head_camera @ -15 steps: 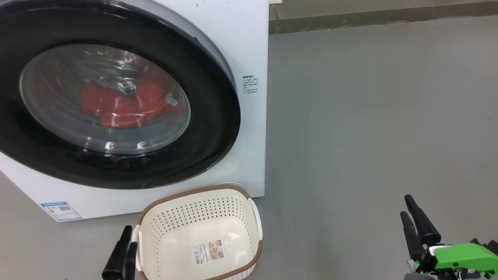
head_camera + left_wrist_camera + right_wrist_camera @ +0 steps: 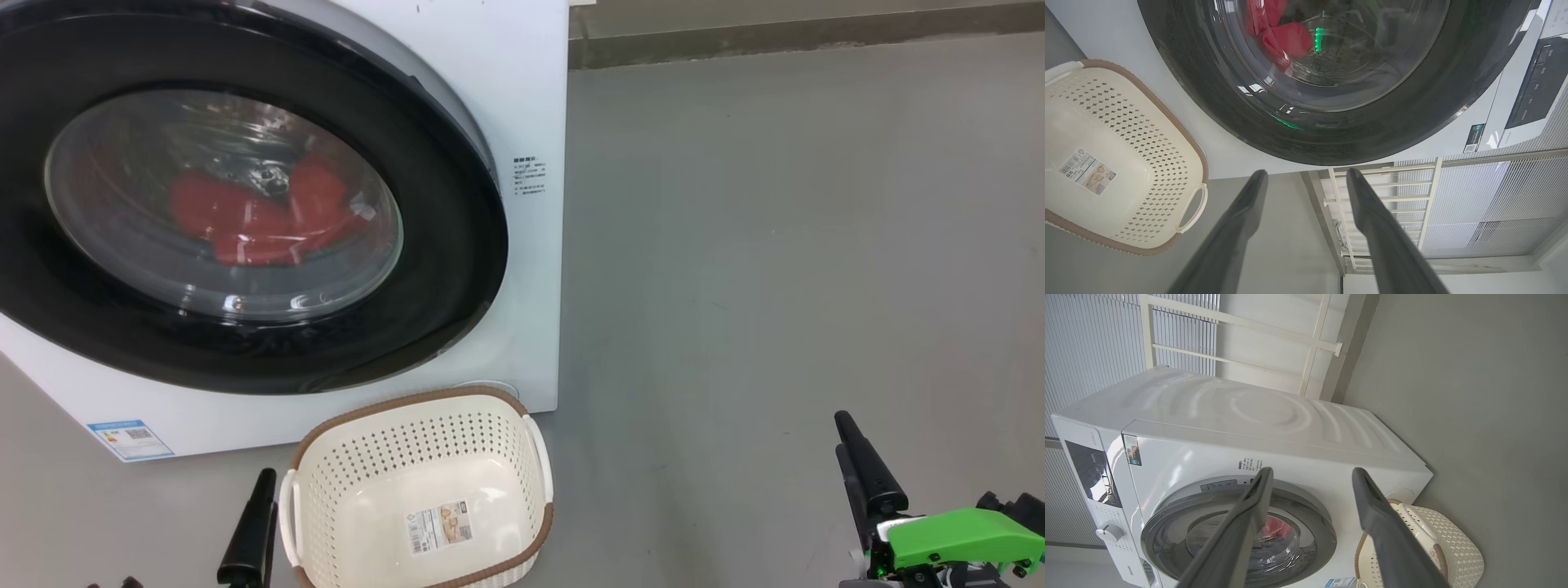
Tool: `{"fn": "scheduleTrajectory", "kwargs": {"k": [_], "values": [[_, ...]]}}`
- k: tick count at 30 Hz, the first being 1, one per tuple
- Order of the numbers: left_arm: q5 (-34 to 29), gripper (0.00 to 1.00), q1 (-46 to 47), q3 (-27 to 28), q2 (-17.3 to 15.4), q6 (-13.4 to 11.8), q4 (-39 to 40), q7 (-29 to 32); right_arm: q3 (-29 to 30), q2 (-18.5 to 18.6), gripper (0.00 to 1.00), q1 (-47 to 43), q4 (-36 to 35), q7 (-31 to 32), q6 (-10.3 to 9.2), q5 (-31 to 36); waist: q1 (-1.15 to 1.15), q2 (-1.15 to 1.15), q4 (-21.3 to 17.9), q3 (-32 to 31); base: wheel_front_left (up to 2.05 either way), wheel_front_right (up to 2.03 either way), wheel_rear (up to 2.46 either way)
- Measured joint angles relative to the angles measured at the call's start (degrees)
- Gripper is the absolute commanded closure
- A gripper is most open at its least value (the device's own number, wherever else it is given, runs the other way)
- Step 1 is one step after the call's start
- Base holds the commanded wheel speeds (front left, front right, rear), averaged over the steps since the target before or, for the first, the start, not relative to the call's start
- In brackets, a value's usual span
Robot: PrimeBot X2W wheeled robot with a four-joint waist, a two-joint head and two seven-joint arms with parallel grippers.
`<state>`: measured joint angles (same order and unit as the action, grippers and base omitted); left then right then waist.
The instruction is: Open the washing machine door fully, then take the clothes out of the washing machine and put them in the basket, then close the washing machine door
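The white washing machine stands at the left, and its black-rimmed door lies against the front. Red clothes show through the glass window, low in the drum. The cream basket sits empty on the floor right in front of the machine, with a sticker on its bottom. My left gripper is just left of the basket, and in its wrist view the left gripper is open and empty below the door. My right gripper is far to the right over bare floor. The right gripper is open and holds nothing.
Grey floor stretches to the right of the machine up to a wall base. A control panel and knob are on the machine's front. White railings and slatted blinds stand beyond the machine.
The whole head picture has shifted slightly, so the camera moved. Both grippers sit at about the same height in the view, the right one slightly further left. The door, clothes and basket are unchanged.
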<state>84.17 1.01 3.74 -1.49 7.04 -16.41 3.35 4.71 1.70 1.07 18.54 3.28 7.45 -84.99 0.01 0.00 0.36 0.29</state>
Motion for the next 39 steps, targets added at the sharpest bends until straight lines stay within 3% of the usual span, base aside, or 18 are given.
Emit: {"fn": "scheduleTrajectory", "kwargs": {"k": [39], "values": [[-32.3,0.0,-2.5,-0.5,-0.4,0.0,5.0,-6.5,-4.1,0.6,0.0,-1.6,0.0,-6.4,0.0,25.3,0.0,0.0,0.8,-0.1,0.0,0.0,0.0]]}}
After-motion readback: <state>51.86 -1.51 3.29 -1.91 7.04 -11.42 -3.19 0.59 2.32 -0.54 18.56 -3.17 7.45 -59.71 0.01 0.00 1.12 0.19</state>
